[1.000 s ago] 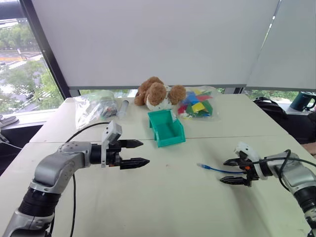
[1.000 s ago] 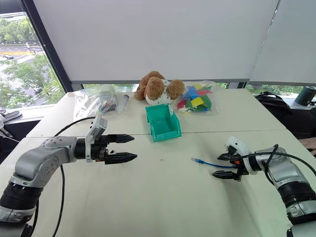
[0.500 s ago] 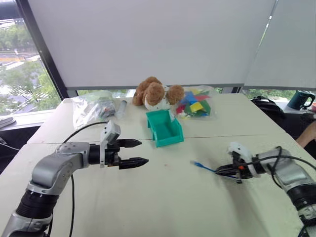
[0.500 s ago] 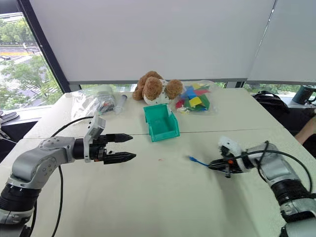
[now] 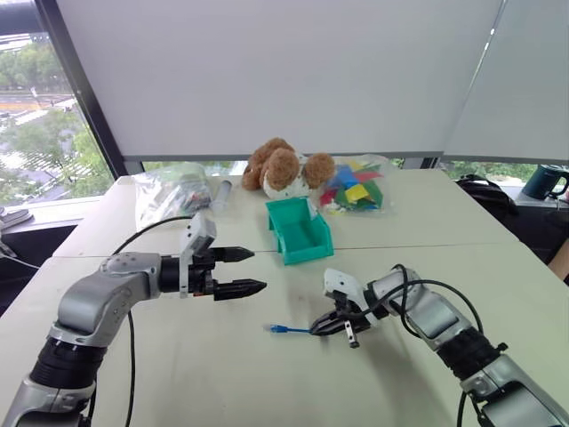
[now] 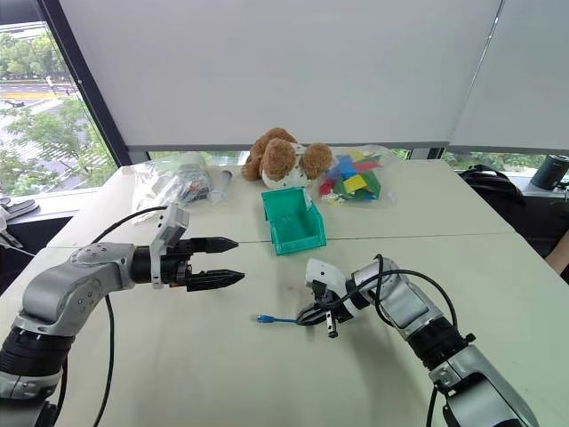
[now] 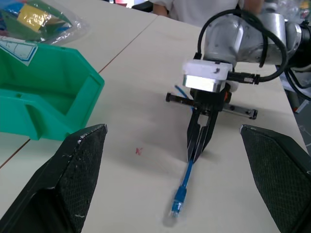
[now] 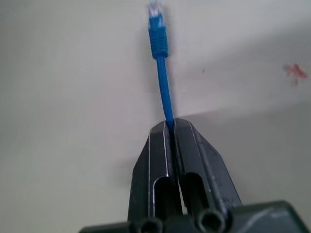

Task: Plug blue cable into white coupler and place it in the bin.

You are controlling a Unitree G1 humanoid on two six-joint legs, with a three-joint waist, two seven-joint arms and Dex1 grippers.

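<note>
My right gripper (image 6: 313,314) has its jaws pinched fully together on the blue cable (image 8: 164,87), which runs straight out from between the tips and ends in a small clear plug (image 8: 155,8) just above the counter (image 6: 267,374). In the head views the cable (image 6: 280,319) pokes out toward my left side, its plug end (image 5: 276,329) lying low near the middle of the counter, in front of me and between my two arms. My left gripper (image 5: 244,272) hangs above the counter with its jaws spread wide and nothing between them, its fingers (image 7: 68,179) pointing across toward the right one; from its wrist camera I see the right gripper (image 7: 199,141) facing it, the cable (image 7: 183,180) reaching out from the closed tips toward me. The two grippers are near each other but apart. A small red mark (image 7: 139,151) sits on the counter beside the cable. Farther back, the bin (image 5: 300,230) stands upright on the counter, well apart from the cable, with its lowered lip facing me. Behind it lie a brown stuffed toy (image 5: 284,166), a clear bag of coloured blocks (image 5: 354,189) to its right and another clear bag (image 5: 169,194) off to the left.
</note>
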